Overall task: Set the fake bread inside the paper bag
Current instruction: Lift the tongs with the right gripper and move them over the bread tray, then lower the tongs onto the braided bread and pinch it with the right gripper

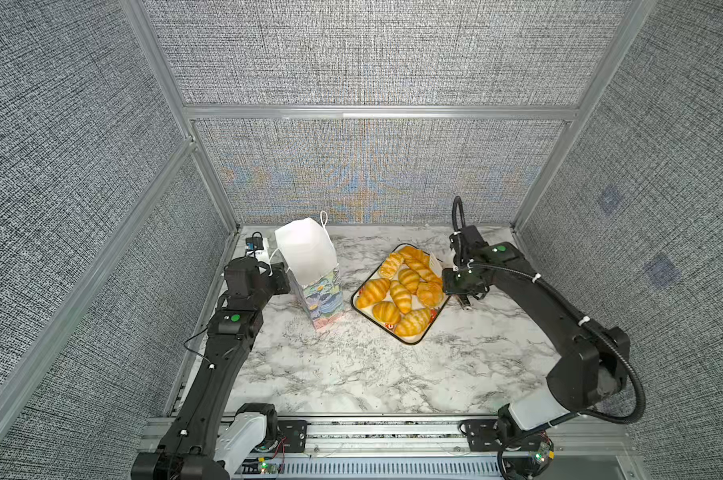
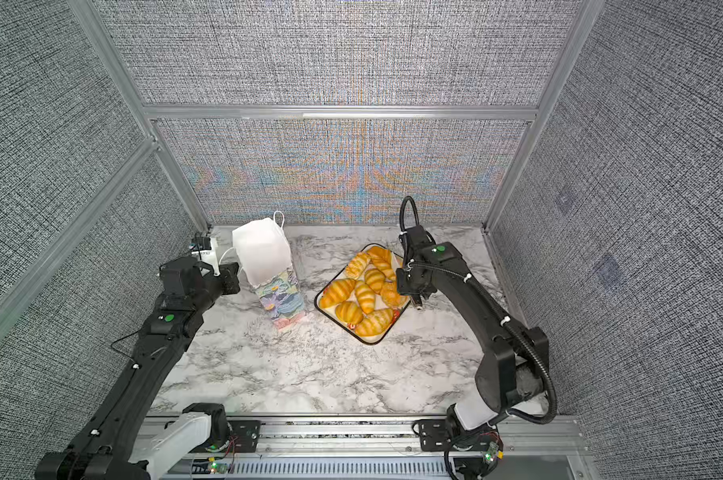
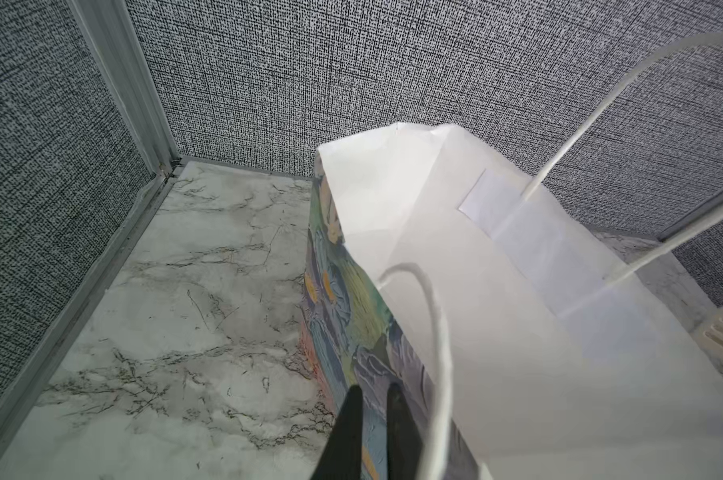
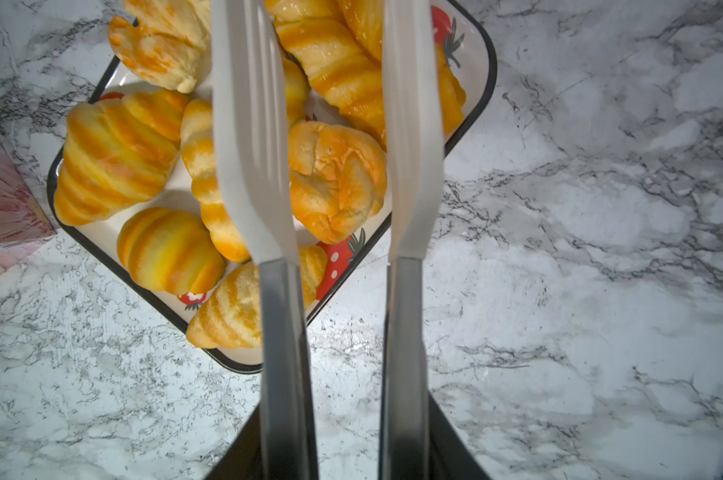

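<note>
— Top views?
— The bag [image 1: 306, 249] stands on the left, mouth open; the bread [image 1: 401, 291] lies on the tray [image 1: 409, 342]. The wrists block either grip.
— Left wrist?
— The left gripper [image 3: 374, 424] is nearly closed, pinching the bag's wall; the bag's bottom is hidden.
— Right wrist?
— The right gripper [image 4: 347, 415] clamps the tongs [image 4: 247, 145], blades apart, a bun [image 4: 335, 178] between them; their tips are cut off.

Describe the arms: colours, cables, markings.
The left arm and right arm are black with white base segments. Each carries a round green dot and white cable ties. A black ribbed hose loops along the right one; a thin black wire hangs off the left, whose fingers are black.
</note>
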Controlling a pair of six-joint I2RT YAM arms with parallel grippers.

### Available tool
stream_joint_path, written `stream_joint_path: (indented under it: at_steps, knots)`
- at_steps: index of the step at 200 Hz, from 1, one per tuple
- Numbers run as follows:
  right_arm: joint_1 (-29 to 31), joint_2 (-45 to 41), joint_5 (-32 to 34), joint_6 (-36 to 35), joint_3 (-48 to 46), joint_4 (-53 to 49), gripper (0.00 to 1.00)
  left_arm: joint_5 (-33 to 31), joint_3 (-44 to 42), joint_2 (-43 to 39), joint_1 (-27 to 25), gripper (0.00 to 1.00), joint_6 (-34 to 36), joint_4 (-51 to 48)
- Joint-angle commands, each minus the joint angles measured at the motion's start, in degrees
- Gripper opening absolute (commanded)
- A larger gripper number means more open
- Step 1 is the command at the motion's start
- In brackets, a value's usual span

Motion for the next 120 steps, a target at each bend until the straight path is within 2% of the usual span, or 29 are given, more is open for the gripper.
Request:
stream_joint_path:
  at_steps: [1,55,120]
  knots:
    - [0.31,-1.67,-1.07,1.7,-2.02,-1.19,0.45,0.67,0.63,0.16,0.05,0.15,-0.01,0.65]
    - [1.0,-2.37,-3.54,3.12,-7.63,1.3,0.52,0.97,0.29,0.16,0.04,0.16,-0.01,0.69]
    - [1.3,-0.84,-4.38,3.25,-10.08,3.69,0.56,1.33,0.33,0.52,0.06,0.16,0.05,0.89]
